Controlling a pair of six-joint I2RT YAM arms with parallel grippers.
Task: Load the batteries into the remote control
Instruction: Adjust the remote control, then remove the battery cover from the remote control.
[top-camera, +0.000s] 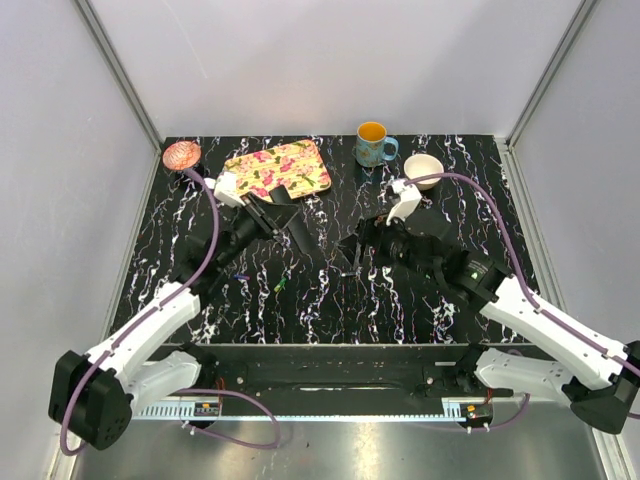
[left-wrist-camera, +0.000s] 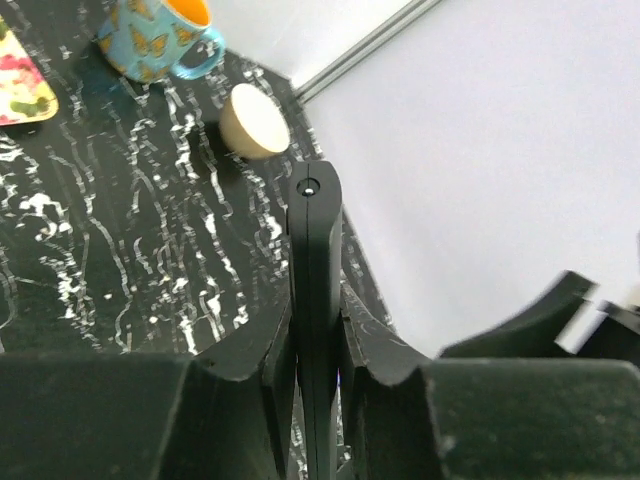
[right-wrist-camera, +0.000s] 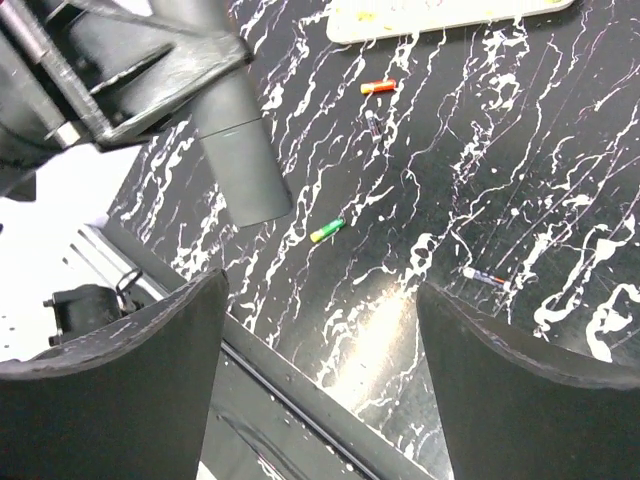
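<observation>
1. Right wrist view: the right gripper (right-wrist-camera: 320, 290) has its jaws wide apart with nothing between them. The marbled black table (right-wrist-camera: 520, 180) lies below.
2. Only this view shows the batteries (right-wrist-camera: 327, 230) clearly. Four lie loose on the table, each apart from the others: a green-yellow one nearest, an orange one and a dark one farther off.
3. Left wrist view: the left gripper (left-wrist-camera: 318, 345) is clamped on the remote control (left-wrist-camera: 312, 250), which is held edge-on and juts past the fingers, off the table.
4. Top view: both arms reach inward to mid-table, wrists facing each other and close. The remote is black on black here, probably between them.
5. Far edge: floral tray (top-camera: 278, 168), mug (top-camera: 372, 145), bowl (top-camera: 423, 165).
</observation>
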